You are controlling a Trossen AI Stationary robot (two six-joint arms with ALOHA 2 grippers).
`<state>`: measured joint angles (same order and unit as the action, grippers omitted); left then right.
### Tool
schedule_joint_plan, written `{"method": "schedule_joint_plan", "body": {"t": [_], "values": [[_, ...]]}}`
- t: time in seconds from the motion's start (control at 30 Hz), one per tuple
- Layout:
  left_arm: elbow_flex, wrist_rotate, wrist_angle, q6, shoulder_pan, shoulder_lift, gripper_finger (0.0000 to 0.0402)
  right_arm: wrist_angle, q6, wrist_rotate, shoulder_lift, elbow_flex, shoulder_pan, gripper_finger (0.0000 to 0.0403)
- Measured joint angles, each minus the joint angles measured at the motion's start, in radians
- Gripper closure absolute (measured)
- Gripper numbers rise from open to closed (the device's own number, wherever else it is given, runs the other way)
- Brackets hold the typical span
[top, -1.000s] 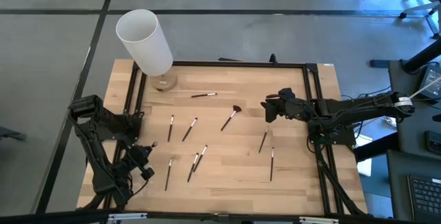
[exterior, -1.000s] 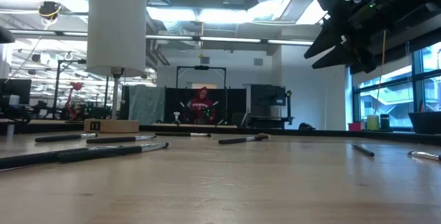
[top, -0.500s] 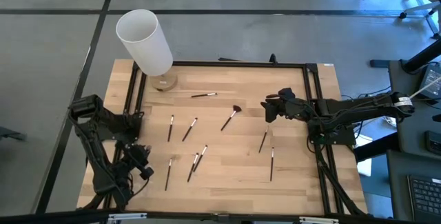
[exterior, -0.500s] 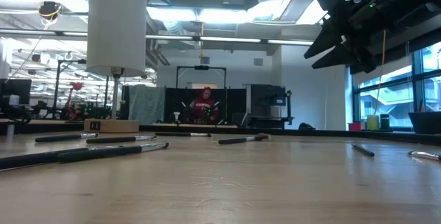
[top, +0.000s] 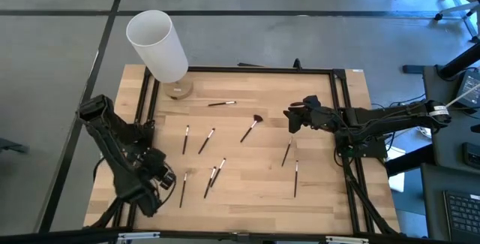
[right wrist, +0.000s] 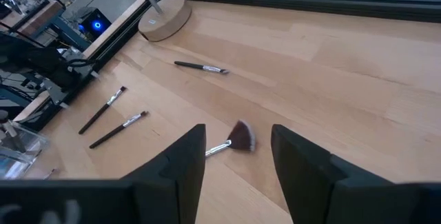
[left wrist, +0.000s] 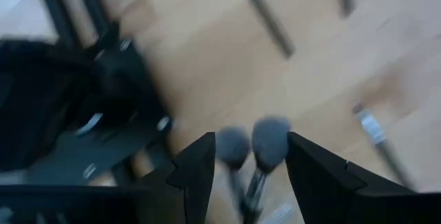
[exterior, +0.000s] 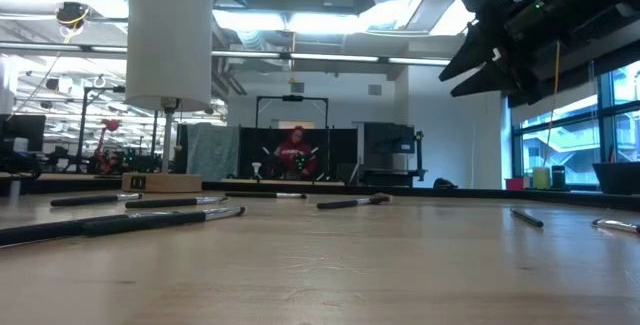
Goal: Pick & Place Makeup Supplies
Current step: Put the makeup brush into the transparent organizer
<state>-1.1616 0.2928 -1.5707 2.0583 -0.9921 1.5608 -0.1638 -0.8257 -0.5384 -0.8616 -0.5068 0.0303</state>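
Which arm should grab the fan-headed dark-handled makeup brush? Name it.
Right. The right pincer hangs open beside the fan-headed brush; the left pincer is at the table's opposite corner.

Left wrist view blurred: 2 brush heads (left wrist: 251,145) between fingers (left wrist: 196,172), handles hidden

Left gripper (top: 166,178) swung toward table, jaws opened
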Motion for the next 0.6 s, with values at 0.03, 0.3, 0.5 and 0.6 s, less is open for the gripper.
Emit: {"method": "schedule_joint_plan", "body": {"t": [0.03, 0.3, 0.5, 0.6], "values": [[0.002, -0.045, 0.0, -0.019, 0.015, 0.0, 0.0233, 0.0, 0.001, 0.0, 0.0, 0.0, 0.0, 0.0237], [0.011, -0.221, 0.0, -0.079, 0.052, 0.0, 0.0233, 0.0, 0.015, 0.0, 0.0, 0.0, 0.0, 0.0237], [0.011, -0.322, 0.0, -0.051, 0.047, 0.0, 0.0233, 0.005, 0.015, 0.0, 0.0, 0.0, 0.0, 0.0237], [0.011, -0.341, 0.0, -0.001, 0.031, 0.0, 0.0233, 0.006, 0.015, 0.0, 0.0, 0.0, 0.0, 0.0237]]}}
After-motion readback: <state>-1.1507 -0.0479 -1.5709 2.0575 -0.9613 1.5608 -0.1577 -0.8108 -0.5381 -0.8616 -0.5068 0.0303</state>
